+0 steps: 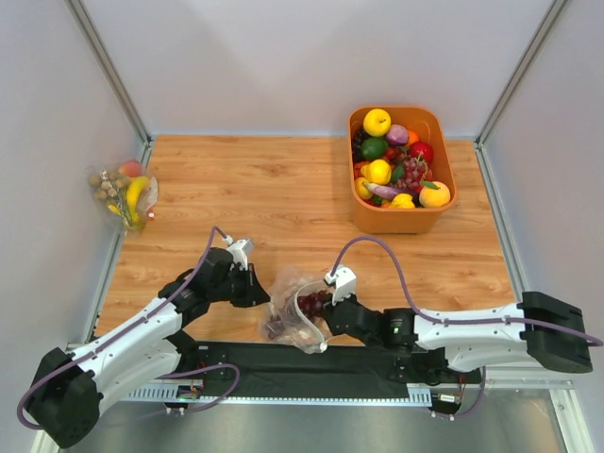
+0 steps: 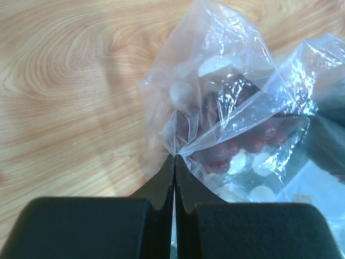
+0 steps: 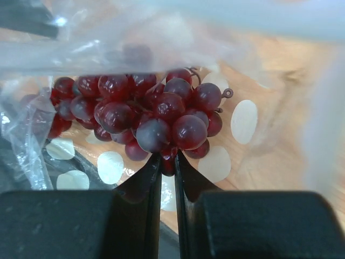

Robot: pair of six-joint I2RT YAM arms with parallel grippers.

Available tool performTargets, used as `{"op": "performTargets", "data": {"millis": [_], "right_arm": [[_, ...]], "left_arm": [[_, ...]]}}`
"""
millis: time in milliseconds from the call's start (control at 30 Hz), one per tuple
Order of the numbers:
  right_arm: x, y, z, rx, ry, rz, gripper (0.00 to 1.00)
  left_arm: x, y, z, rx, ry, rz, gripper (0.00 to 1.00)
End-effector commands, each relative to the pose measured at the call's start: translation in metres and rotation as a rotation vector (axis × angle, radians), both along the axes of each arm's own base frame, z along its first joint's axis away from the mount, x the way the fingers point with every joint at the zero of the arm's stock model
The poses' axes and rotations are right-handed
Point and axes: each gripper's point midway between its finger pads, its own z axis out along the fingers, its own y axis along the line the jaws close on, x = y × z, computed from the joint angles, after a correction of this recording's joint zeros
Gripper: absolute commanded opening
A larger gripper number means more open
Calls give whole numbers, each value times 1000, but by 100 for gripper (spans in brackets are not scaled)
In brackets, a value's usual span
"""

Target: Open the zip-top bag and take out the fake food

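Left fingers (image 1: pixel 257 291), from overhead: pressed together at the left edge of a clear, floppy zip-top bag (image 1: pixel 304 338) printed with pale round spots, lying near the front edge of the light wooden tabletop (image 1: pixel 245 179), between the two arms. Right fingers (image 1: pixel 330 306) pushed into the same bag from the opposite side, tips veiled by plastic; cannot tell their spread from up here. Dark through the film, a bunch of dark purple-red plastic grapes (image 1: pixel 312 302). Well apart, at the far right of the tabletop, an orange plastic tub (image 1: pixel 401 226) heaped with mixed toy fruit; at the far left edge, a second clear bag (image 1: pixel 127 193) showing a banana and other pieces. Left wrist view: left fingers (image 2: pixel 161 183) shut flat against each other, no gap, a gathered fold of the zip-top bag (image 2: pixel 226 75) pinched right at the tips; film puffed up and crinkled beyond them, white spots and grapes (image 2: pixel 253 141) visible through it, bare wood grain to the left. Right wrist view: right fingers (image 3: pixel 143 183) almost together, only a thin slit left, tips nipping the lowest berry of the grapes (image 3: pixel 161 116); bunch inside the zip-top bag (image 3: pixel 32 145), pale spots around it, a small curled stem hook at its upper right.
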Motion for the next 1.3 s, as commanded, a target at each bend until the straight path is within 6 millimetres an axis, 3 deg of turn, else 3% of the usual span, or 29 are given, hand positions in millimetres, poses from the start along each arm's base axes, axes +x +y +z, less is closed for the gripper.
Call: {"op": "performTargets", "data": {"millis": [0, 433, 767, 1067, 1267], "right_arm": [[6, -19, 9, 23, -29, -70, 0], [9, -48, 87, 298, -100, -116, 0], [12, -36, 109, 312, -129, -100, 0], [17, -43, 156, 313, -200, -89, 0], [16, -53, 186, 284, -219, -68, 0]], "left_arm": [[6, 6, 0, 32, -21, 14, 0], [1, 4, -8, 28, 3, -21, 0], [0, 4, -7, 38, 3, -38, 0], [-1, 4, -19, 58, 29, -42, 0], [3, 0, -16, 41, 28, -41, 0]]}}
